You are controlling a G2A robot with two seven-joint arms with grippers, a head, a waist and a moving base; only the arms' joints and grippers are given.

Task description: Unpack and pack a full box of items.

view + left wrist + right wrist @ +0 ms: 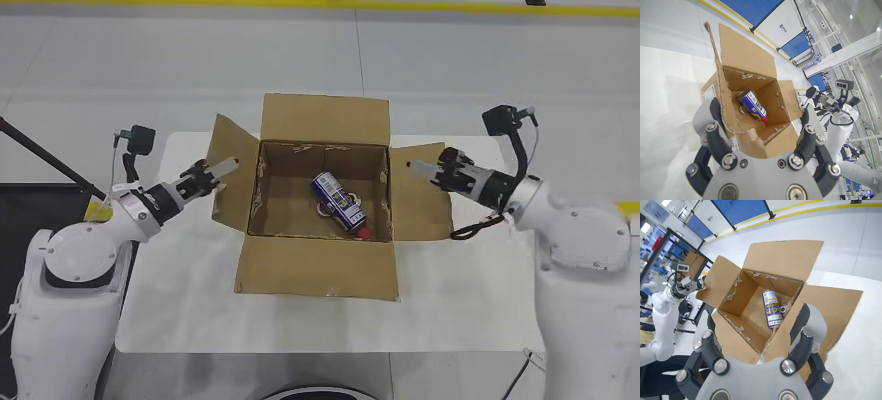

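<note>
On the table (455, 295), open box (318, 268) holds a can (340, 202) lying flat, ring (743, 109) beside it; left end effector (228, 165) and right end effector (418, 168) both released, at opposite side flaps.

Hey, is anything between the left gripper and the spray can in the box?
Yes. The raised left flap of the box stands between the left gripper and the spray can, right at its open fingers. From above, the box is open and nothing covers the can.
</note>
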